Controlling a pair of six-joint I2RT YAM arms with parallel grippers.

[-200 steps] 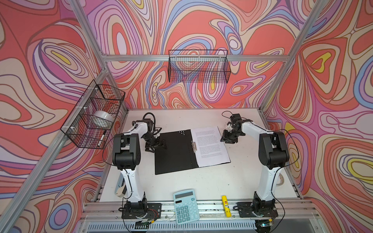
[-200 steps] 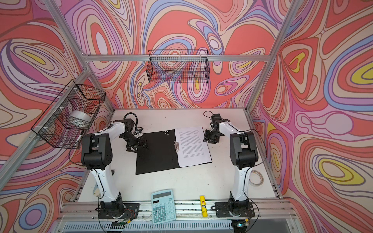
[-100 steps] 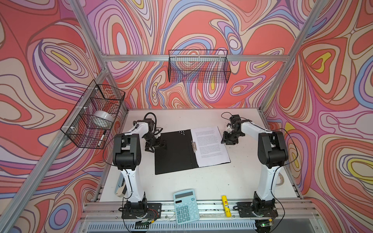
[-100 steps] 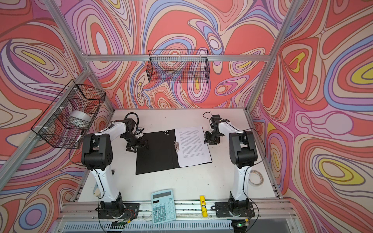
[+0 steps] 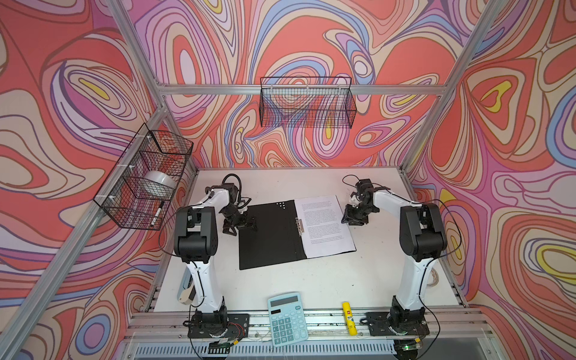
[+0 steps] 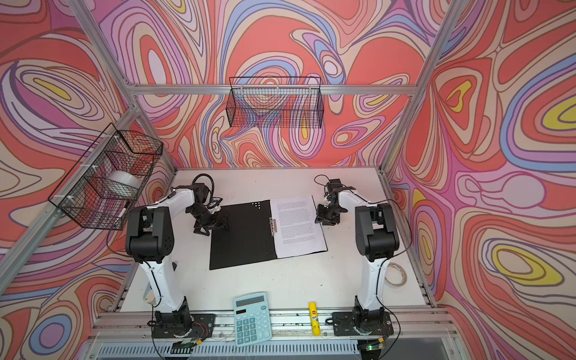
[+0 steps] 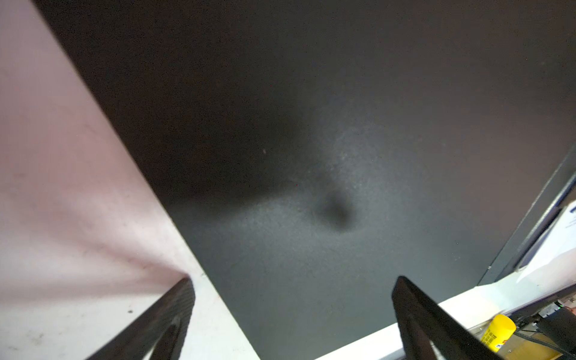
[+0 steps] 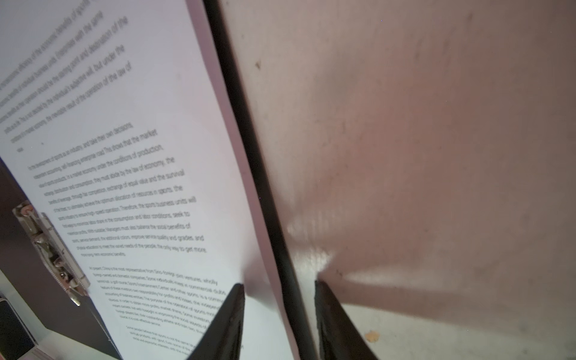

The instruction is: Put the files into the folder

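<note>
top views, front first: pale blue calculator (image 5: 288, 318) and yellow glue stick (image 5: 349, 318) lie across the front rail (image 5: 327, 321), well apart from the paperwork. mid table (image 5: 311, 280), the folder (image 5: 268, 237) lies open and flat with its black inside up and white dots (image 5: 282, 204) near the far end of the left half. the files (image 5: 324, 224) lie printed side up on the folder's right half, inner edge against the metal clip bar (image 5: 300, 225) at the spine. whether the clip presses on the sheets, cannot tell.

left gripper (image 5: 240, 228) is low at the folder's left edge, toward the far end. left wrist view: left gripper (image 7: 294, 280) jaws spread wide with nothing between them. one finger (image 7: 174, 305) is over bare table, the other over the black cover (image 7: 311, 124). contact with the surface unclear.

right gripper (image 5: 353, 219) is at the right edge of the files. right wrist view: right gripper (image 8: 278, 283) jaws part way apart, clamped on nothing, straddling the folder's black rim (image 8: 249, 156). one fingertip (image 8: 230, 308) is over the printed sheet (image 8: 124, 187), the other over table. clip bar (image 8: 50, 249) shows at the sheet's opposite edge.

far: side basket (image 5: 124, 199) on the left wall holds a tape roll (image 5: 159, 182) and a marker (image 5: 156, 213). back basket (image 5: 307, 103) hangs on the rear wall.
</note>
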